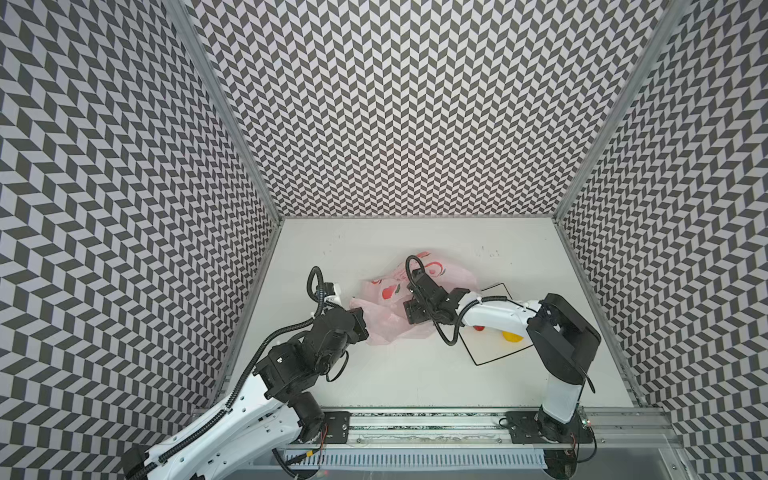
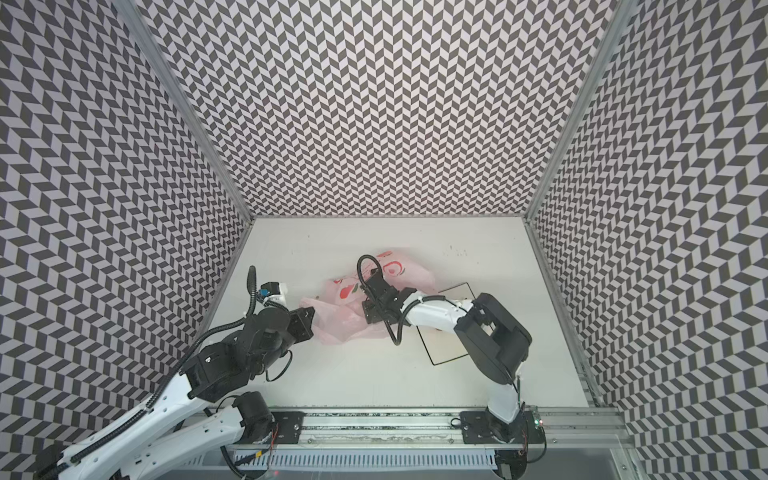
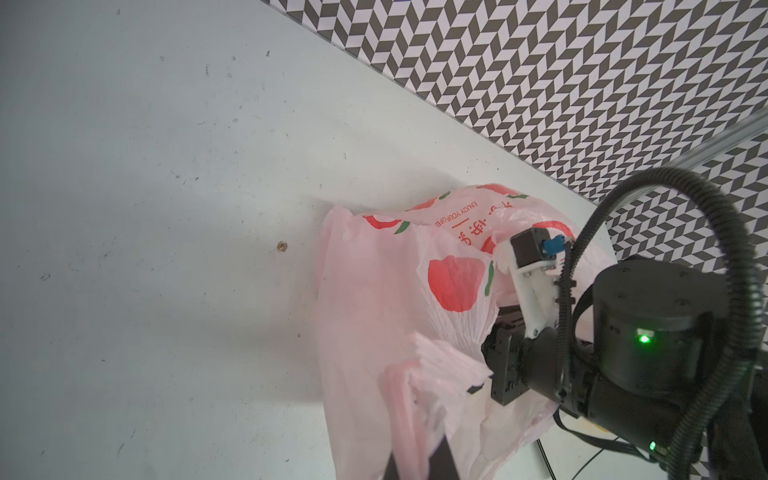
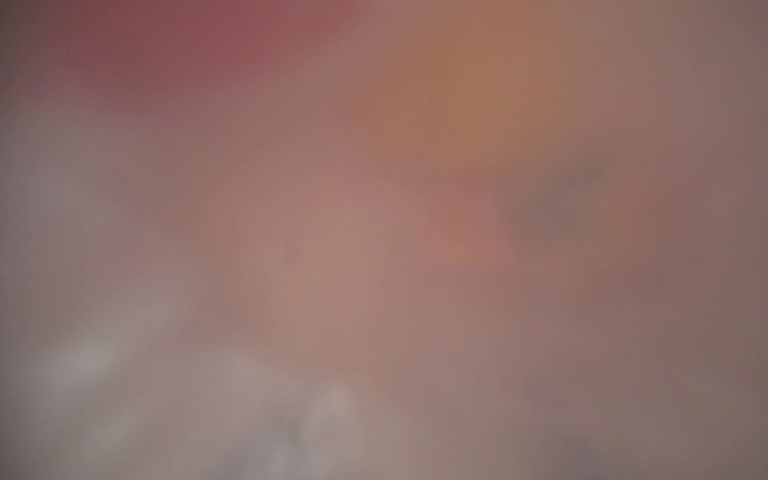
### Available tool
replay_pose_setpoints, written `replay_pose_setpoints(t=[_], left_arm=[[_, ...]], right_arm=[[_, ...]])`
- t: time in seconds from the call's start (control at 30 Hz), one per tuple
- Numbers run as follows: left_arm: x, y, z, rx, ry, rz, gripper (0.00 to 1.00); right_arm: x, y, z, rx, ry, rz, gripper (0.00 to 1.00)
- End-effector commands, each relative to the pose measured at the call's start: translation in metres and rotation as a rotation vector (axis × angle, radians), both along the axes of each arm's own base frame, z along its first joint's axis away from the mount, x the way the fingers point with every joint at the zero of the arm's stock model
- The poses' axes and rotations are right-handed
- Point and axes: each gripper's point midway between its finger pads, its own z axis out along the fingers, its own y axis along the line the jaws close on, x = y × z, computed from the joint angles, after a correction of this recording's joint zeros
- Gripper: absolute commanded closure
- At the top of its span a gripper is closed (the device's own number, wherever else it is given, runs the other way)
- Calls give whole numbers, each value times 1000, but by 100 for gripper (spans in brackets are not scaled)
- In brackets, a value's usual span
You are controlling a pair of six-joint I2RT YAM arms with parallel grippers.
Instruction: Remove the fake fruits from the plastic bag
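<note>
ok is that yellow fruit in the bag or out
Out: the yellow fruit lies on the bordered sheet, beside the bag.

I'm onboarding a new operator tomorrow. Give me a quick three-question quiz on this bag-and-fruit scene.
1. True or false: the left gripper is shut on the bag.
2. Which toy fruit lies on the bordered sheet beside the red one? A yellow, B green, C blue.
3. Which camera view shows only a blur?
Key: 1 true; 2 A, the yellow fruit; 3 the right wrist view.
</note>
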Motion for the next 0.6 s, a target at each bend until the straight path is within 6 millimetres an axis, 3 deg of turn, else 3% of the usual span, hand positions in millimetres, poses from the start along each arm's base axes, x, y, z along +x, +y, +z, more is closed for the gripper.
replay_pose_setpoints(t=[0.0, 0.17, 0.37, 0.57], left_arm=[[5, -3, 18, -17, -56, -14, 100], [6, -4, 21, -13, -65, -14, 100], [9, -6, 22, -12, -65, -11, 100], [10, -7, 21, -22, -63, -3, 100]], right_arm=[[37, 3, 26, 77, -118, -104, 21], [56, 13, 16, 90, -133, -120, 24], [67, 5, -19, 30, -131, -175, 27], [72, 10, -29, 20, -155, -149, 39]])
